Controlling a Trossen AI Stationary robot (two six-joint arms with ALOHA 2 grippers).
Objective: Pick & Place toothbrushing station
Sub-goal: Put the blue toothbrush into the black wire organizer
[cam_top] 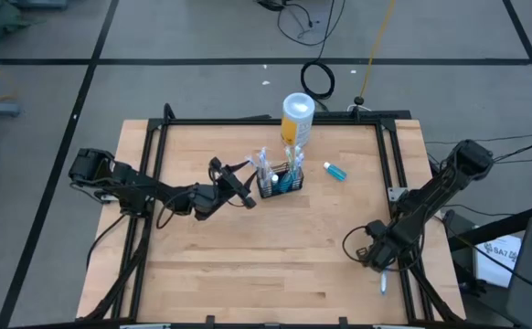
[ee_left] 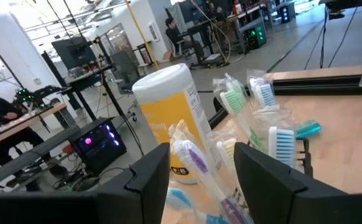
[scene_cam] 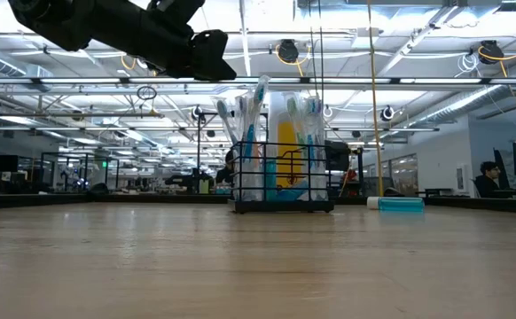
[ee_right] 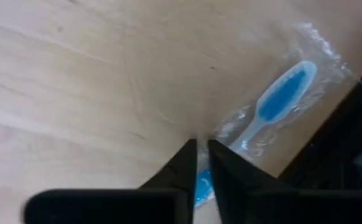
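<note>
Wooden table point(cam_top: 248, 265) under both arms; the toothbrushing station point(cam_top: 280, 183), a black mesh basket stuffed with wrapped brushes, sits toward the far edge just in front of a white-and-yellow canister point(cam_top: 297, 119); the left gripper point(cam_top: 240, 194) hovers just beside it, fingers spread and empty; the right gripper point(ee_right: 201, 163), at the table's near right corner, pinches nearly closed on a wrapped blue toothbrush point(ee_right: 280, 99); grip the handle itself rather than loose film, lift straight, then carry it well above the other brushes

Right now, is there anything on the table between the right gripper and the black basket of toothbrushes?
Nothing: in the high view, only bare wood lies between the right gripper, at the table's right edge, and the basket. The small blue tube lies off that line.
</note>
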